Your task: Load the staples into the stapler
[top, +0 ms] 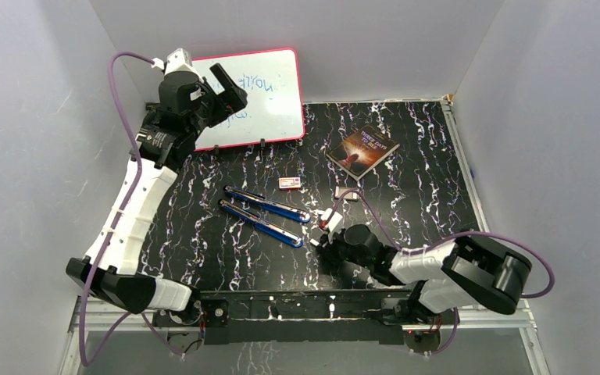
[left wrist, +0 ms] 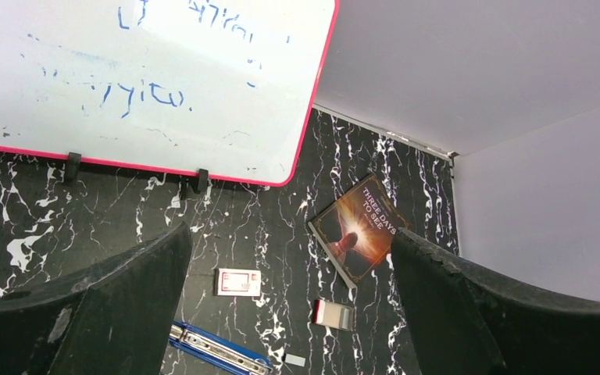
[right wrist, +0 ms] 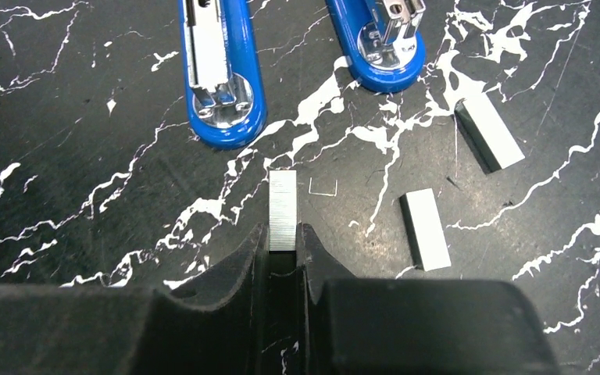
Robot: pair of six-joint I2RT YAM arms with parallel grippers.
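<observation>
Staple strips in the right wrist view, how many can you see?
3. One staple strip sits between the jaws of the right gripper; a second lies to its right; a third lies farther up and right. The gripper may hide more.

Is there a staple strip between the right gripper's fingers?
Yes, one end of a staple strip sits inside the right gripper, with a finger close against each side.

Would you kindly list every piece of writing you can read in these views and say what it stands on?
"THREE DAYS TO SEE": on the cover of the book.
Blue handwriting on the whiteboard: a smeared scrawl, not readable.
Pink-red label on the small white box: too small to read.
Blue stapler: no readable marking shows.
</observation>
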